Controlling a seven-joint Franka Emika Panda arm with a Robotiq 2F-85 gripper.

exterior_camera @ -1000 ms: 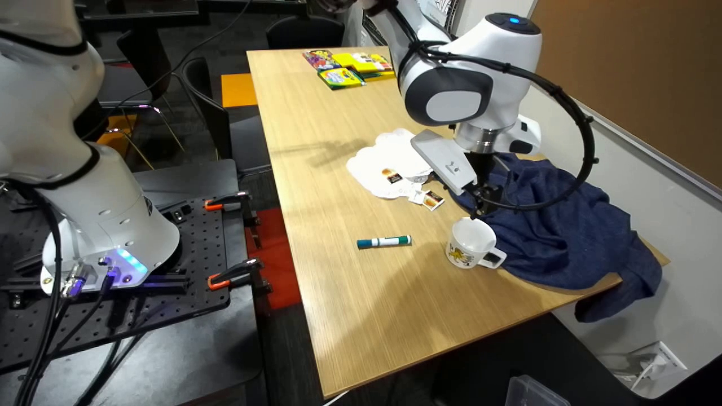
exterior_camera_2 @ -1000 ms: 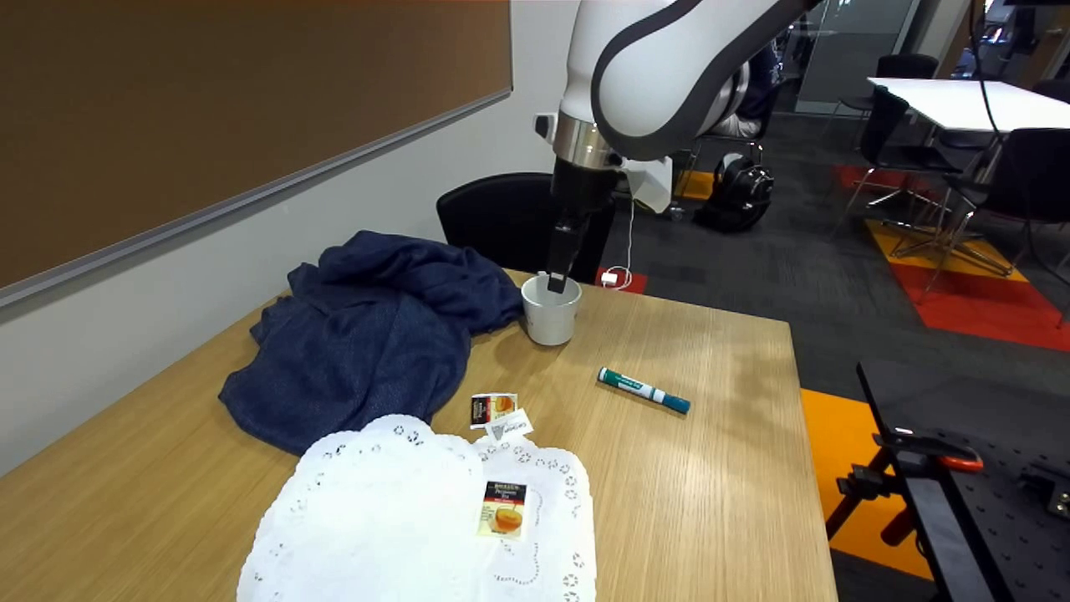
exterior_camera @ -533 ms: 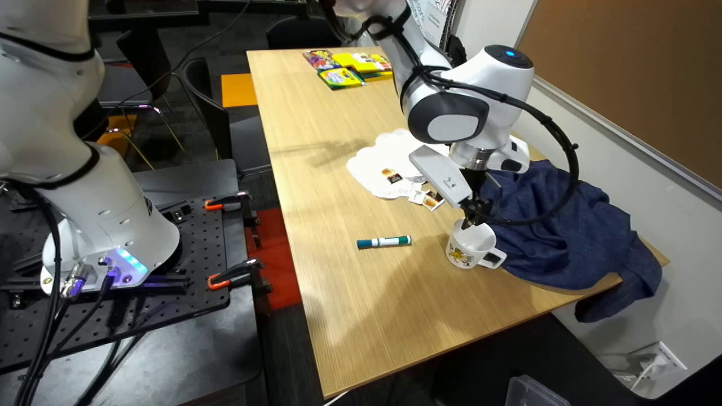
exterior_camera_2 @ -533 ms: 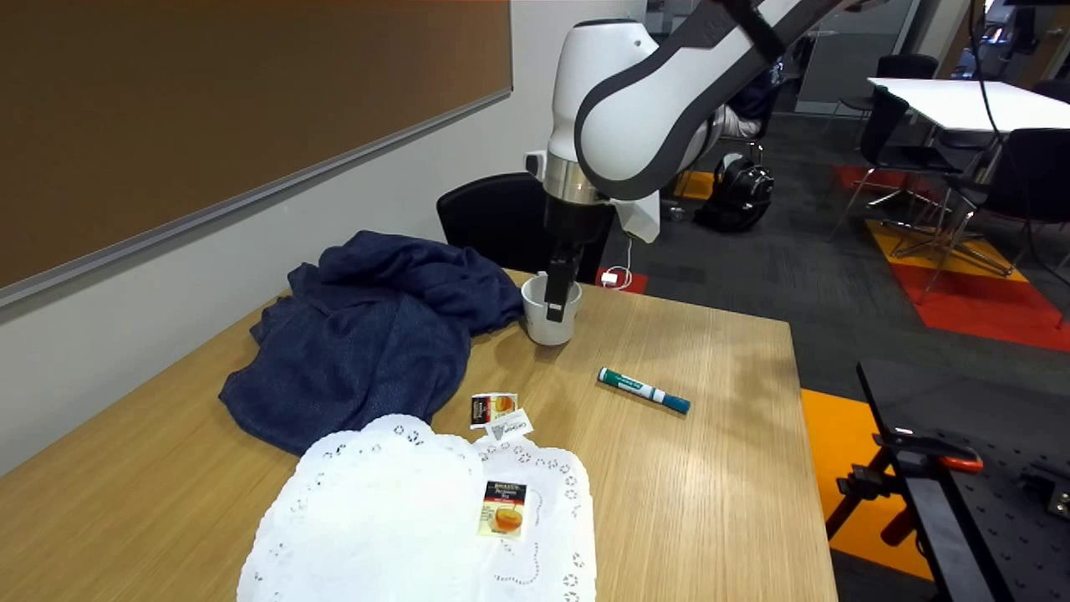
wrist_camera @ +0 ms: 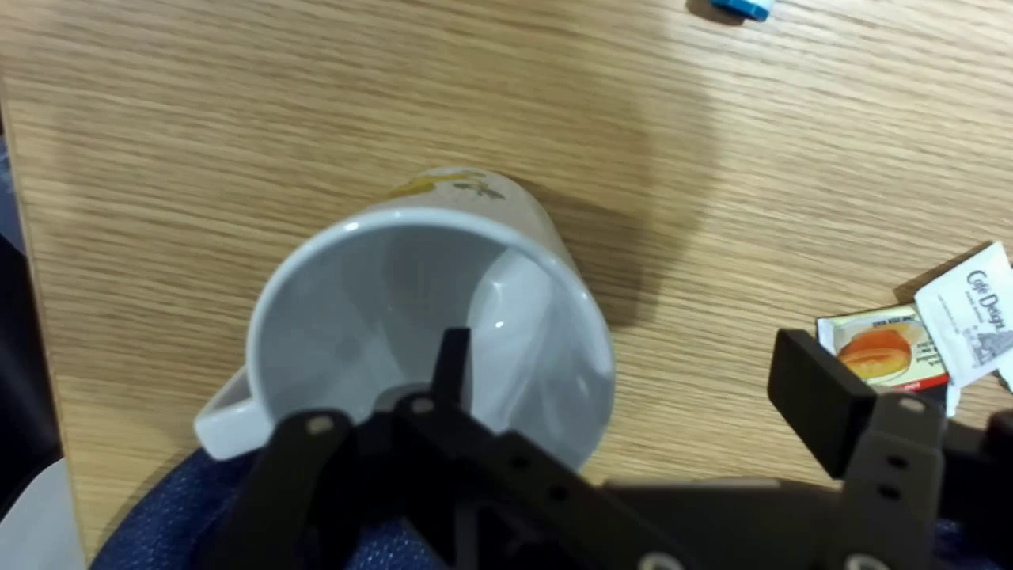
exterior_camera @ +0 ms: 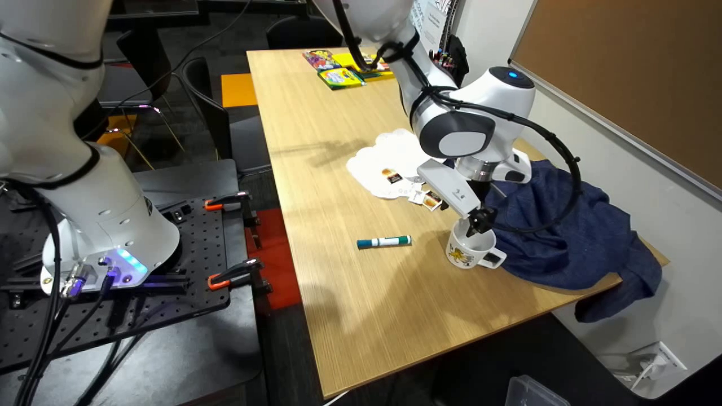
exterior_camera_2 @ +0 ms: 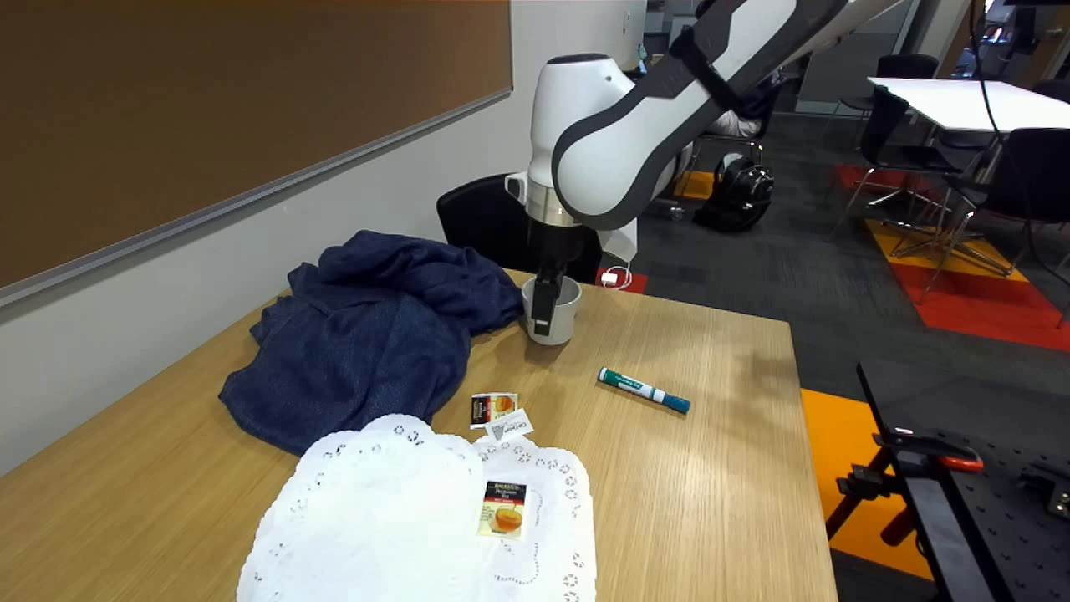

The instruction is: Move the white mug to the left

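The white mug (exterior_camera: 463,255) stands upright on the wooden table beside a dark blue cloth, with a yellow picture on its side and its handle toward the cloth. It also shows in an exterior view (exterior_camera_2: 565,322) and in the wrist view (wrist_camera: 356,317). My gripper (wrist_camera: 635,376) is open at the mug's rim. In the wrist view one finger is over the mug's opening, and the other is outside the mug, over the table near the tea packets. In an exterior view the gripper (exterior_camera_2: 545,322) has a finger in front of the mug's near side. Nothing is held.
The dark blue cloth (exterior_camera: 564,237) lies against the mug's handle side. A green marker (exterior_camera: 384,242) lies beside the mug. Tea packets (wrist_camera: 886,352) and white doilies (exterior_camera_2: 368,510) lie further along the table. Crayon boxes (exterior_camera: 341,78) are at the far end. The table edge is near the mug.
The arm has come down and my gripper has gone lower, one finger now at the mug's opening and one outside its wall. The mug has not moved.
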